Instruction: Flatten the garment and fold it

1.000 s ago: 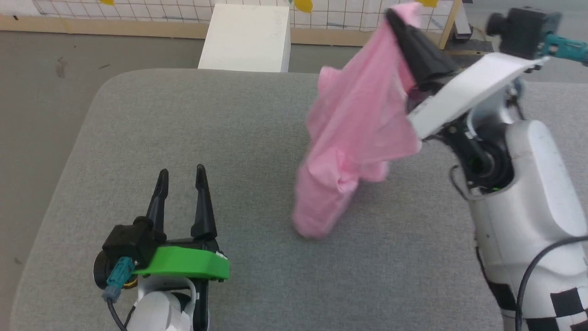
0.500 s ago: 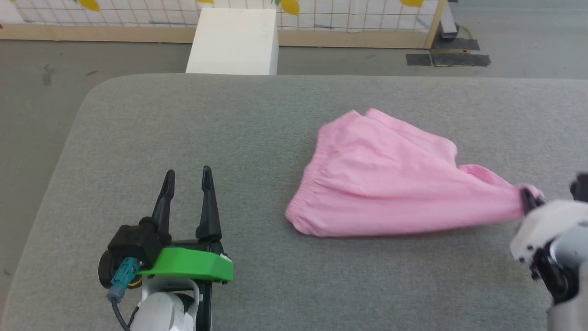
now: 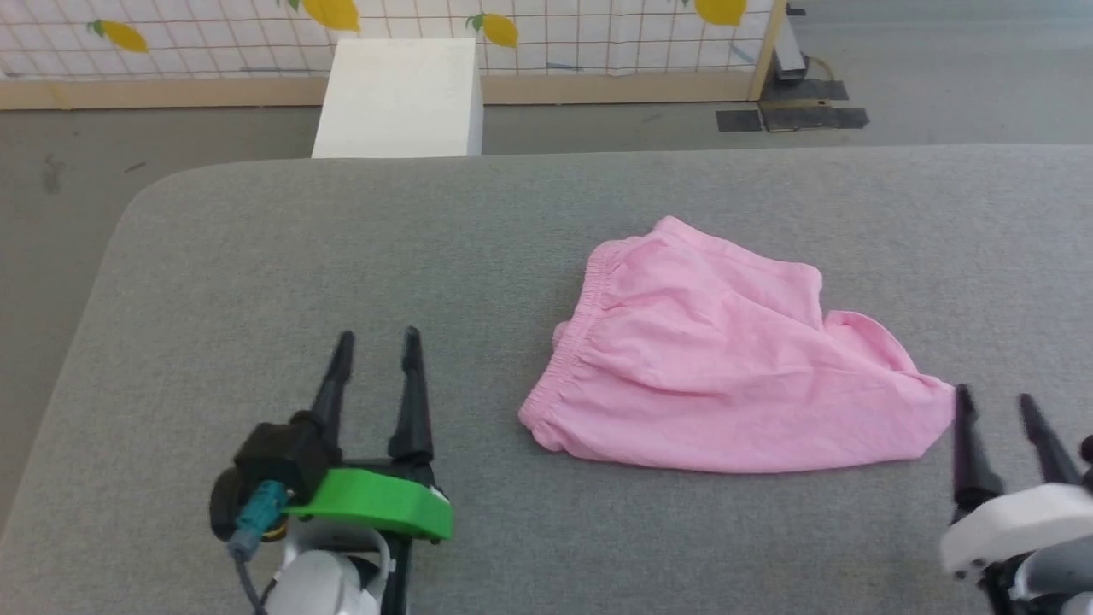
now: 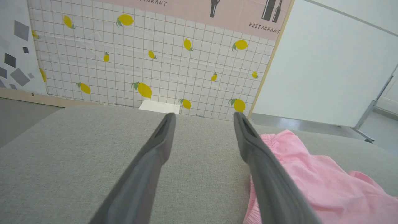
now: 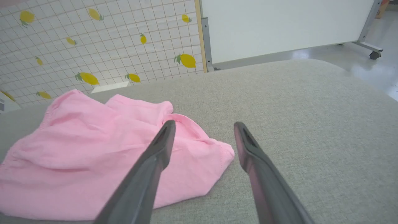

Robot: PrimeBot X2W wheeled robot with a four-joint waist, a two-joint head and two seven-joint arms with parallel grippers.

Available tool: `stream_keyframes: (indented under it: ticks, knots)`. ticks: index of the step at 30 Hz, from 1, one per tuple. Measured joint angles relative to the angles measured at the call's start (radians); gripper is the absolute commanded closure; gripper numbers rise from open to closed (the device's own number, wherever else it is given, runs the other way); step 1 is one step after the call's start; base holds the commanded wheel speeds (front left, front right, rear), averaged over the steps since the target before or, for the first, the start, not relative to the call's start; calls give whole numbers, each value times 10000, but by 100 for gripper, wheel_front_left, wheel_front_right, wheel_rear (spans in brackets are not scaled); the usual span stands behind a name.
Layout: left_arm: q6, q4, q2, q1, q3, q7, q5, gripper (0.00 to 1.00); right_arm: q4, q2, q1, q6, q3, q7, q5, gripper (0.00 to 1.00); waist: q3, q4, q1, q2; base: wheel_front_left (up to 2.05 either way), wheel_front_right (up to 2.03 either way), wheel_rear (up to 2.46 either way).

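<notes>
Flattening stage: by my judgement underway, with no fold begun.
Left gripper (image 3: 378, 335): near left, fingers spread with nothing between them, well apart from the cloth.
Right gripper (image 3: 994, 395): near right, fingers spread and empty, tips just beside the near leg hem (image 3: 926, 410); whether they touch it I cannot tell.
Garment (image 3: 717, 359): right of centre on the table, lying low but creased, its gathered waistband (image 3: 568, 350) towards the left and its legs towards the right, the far leg partly bunched behind the near one.
Next move: probably each gripper must take an opposite edge, waistband and hem, and draw the thin cloth taut so the wrinkles and the bunched leg lie out before any fold.
Table (image 3: 299, 256): grey woven cover, rounded far-left corner.
Floor (image 3: 939, 85): grey, beyond the far edge.
White box (image 3: 397, 98): standing just past the far edge, left of centre.
Wall (image 3: 555, 34): farthest, white grid printed with yellow lemons.
</notes>
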Motion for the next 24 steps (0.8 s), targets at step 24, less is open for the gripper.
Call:
stream_keyframes:
  ticks: [24]
  knots:
    - [-282,4596,-36,-4446,-2169,5960,-794,0,-192,31,-237,0,2366,-917,840,0,1180,-1514,1,-1,0,0,0]
